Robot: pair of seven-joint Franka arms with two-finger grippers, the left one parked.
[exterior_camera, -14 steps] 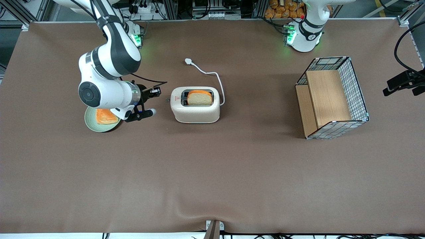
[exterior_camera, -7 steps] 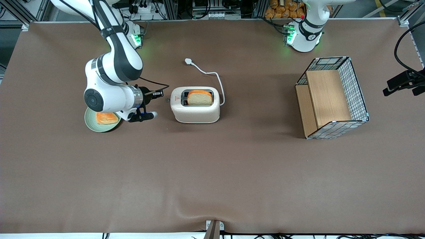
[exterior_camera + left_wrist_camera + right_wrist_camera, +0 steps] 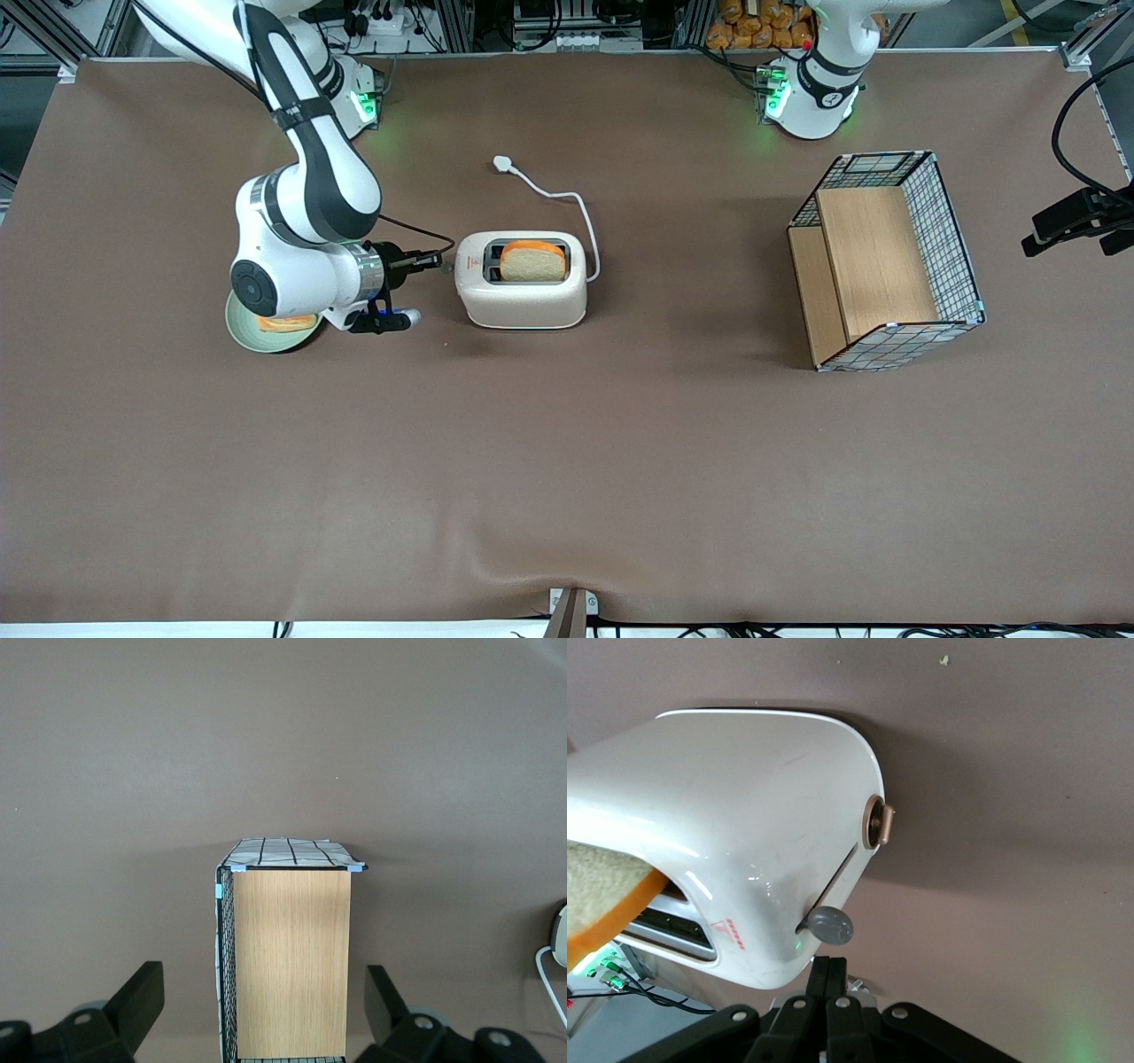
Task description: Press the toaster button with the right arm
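While the gripper (image 3: 436, 260), fingers pressed together, hovers just above the toaster button (image 3: 830, 925) at the toaster's (image 3: 521, 280) narrow end, the lever slot runs straight down from it toward the tabletop (image 3: 567, 461).

Robot lab: aluminium framing (image 3: 53, 35), cabling (image 3: 381, 18), covered table (image 3: 567, 461)

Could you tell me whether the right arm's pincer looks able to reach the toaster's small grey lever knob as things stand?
Probably yes: the black pincer, fingers shut, sits right beside the round grey lever knob on the cream-white toaster's narrow end, with nothing between them.
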